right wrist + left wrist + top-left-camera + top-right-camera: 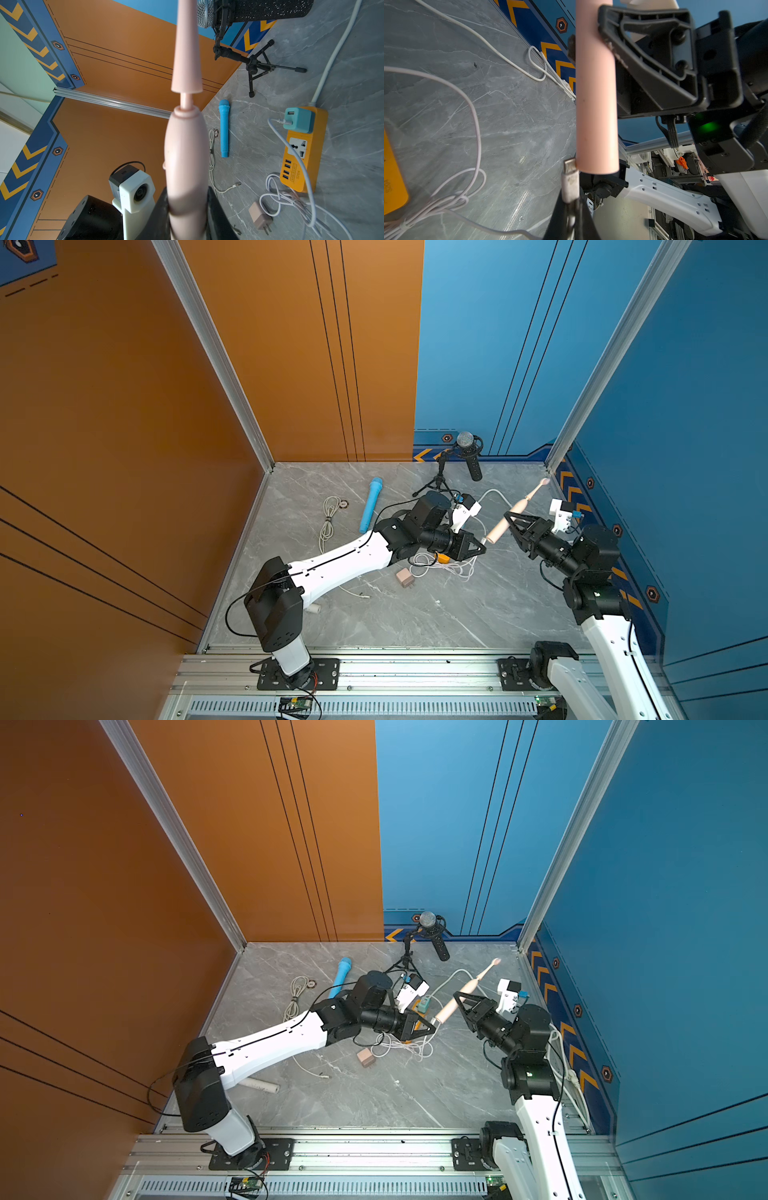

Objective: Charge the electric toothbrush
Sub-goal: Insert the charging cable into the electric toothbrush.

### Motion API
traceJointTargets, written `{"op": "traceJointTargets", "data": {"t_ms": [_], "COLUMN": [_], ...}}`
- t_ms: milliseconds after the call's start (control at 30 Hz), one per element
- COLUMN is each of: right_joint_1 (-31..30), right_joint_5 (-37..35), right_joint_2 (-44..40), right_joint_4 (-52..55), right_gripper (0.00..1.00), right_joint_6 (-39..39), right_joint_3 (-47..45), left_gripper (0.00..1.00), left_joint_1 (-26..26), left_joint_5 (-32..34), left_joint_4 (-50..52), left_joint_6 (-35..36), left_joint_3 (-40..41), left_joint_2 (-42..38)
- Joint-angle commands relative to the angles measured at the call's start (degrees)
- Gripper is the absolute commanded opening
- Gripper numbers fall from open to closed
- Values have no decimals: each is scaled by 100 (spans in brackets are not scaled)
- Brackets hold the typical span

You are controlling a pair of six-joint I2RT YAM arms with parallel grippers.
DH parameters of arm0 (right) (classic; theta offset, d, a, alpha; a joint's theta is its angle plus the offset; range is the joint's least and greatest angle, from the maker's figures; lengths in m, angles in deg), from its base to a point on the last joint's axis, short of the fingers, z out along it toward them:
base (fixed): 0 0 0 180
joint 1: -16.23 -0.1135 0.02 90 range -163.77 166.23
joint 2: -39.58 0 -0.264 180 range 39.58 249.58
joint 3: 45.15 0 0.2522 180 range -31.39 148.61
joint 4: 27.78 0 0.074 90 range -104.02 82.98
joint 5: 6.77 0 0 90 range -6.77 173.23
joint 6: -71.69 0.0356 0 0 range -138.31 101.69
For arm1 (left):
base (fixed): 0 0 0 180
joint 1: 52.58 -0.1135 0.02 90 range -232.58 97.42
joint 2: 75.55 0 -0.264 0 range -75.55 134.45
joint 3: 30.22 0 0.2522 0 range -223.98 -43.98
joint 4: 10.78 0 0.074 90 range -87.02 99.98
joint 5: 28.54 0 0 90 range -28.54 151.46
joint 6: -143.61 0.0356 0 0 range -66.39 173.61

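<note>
The pink electric toothbrush (517, 508) hangs tilted above the table, brush head toward the back right corner. My right gripper (510, 519) is shut on its handle (186, 155). My left gripper (483, 548) is shut on the white plug (571, 176) of a charging cable. In the left wrist view the plug's metal tip lies against the rim of the handle's bottom end (595, 93), beside it and not inside it. In both top views the two grippers face each other over the table's middle. The toothbrush's bottom face is hidden.
An orange power strip (301, 166) carries a teal adapter (298, 120), with loose white cable (291, 197) beside it. A pink wall adapter (404, 577), blue microphone (371, 506), coiled cable (328, 522) and black microphone on a tripod (465, 448) are on the table.
</note>
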Motion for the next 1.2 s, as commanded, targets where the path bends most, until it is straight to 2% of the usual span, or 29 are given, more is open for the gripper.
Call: {"op": "traceJointTargets", "data": {"t_ms": [0,367,1167], "right_joint_1": [-102,-134,-380], "right_joint_5": [-229,-683,-422], "right_joint_2": [27,15,102], "right_joint_4": [475,501,696], "right_gripper": [9,8,2], "right_joint_6": [-384,-246,-427], "right_joint_3": [239,421,508], "left_gripper": [0,0,0], "left_joint_1": [49,107,86], "left_joint_5": [-209,-70,-86], "left_joint_4": [-143,55,162], "left_joint_6": [215,341,505], "left_joint_3": [-234,-231,-349], "left_joint_2": [32,22,61]}}
